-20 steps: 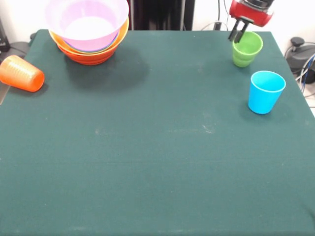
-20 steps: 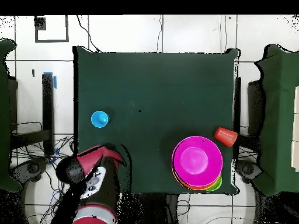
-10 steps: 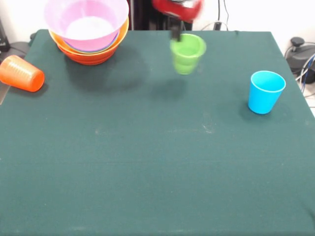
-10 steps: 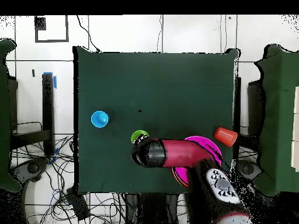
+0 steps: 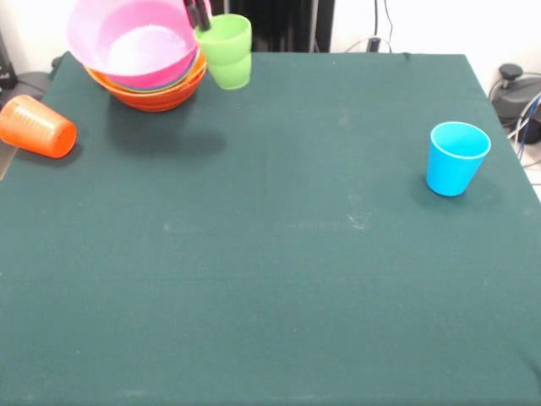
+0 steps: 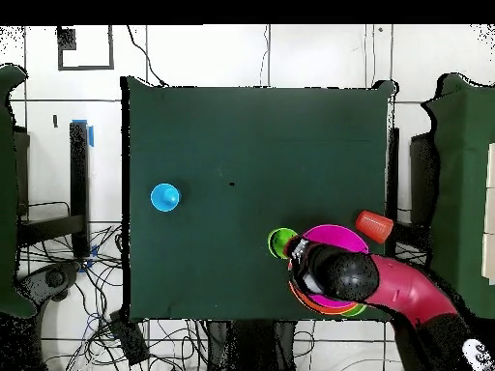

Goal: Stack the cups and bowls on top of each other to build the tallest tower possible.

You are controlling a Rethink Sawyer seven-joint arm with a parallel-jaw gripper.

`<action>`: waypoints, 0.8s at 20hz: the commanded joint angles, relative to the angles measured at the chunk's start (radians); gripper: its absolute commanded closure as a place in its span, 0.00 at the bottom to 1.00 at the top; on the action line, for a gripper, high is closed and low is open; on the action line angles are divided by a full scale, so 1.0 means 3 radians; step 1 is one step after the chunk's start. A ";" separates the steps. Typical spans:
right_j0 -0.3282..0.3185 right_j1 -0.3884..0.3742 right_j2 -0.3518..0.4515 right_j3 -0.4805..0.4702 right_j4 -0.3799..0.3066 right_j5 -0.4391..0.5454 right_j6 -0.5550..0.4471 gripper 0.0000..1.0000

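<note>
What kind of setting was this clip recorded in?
Probably a robotics lab or test room: a green-covered table on a tiled floor, loose cables beside it, and a robot arm handling plastic cups and bowls.

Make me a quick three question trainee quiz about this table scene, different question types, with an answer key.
1. True or false: the orange cup stands upright.
2. Which cup does the end effector hold by the rim, clear of the table? A) lime green cup B) light blue cup C) orange cup
3. Fill in: the top bowl of the tower is the ____ bowl.

Key: 1 false, it lies on its side. 2 A. 3 pink.
</note>
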 commanded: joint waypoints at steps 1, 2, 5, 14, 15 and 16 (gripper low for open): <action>0.0090 -0.0216 0.0526 0.0440 -0.0352 0.0379 -0.0921 1.00; 0.0085 -0.0234 0.0527 0.0447 -0.0355 0.0381 -0.0923 1.00; 0.0042 -0.0238 0.0566 0.0437 -0.0351 0.0423 -0.0969 1.00; -0.0132 -0.0176 0.0706 0.0412 -0.0440 0.0520 -0.0985 1.00; -0.0141 -0.0202 0.0730 0.0412 -0.0440 0.0540 -0.0993 1.00; -0.0167 -0.0263 0.0768 0.0433 -0.0390 0.0600 -0.1004 1.00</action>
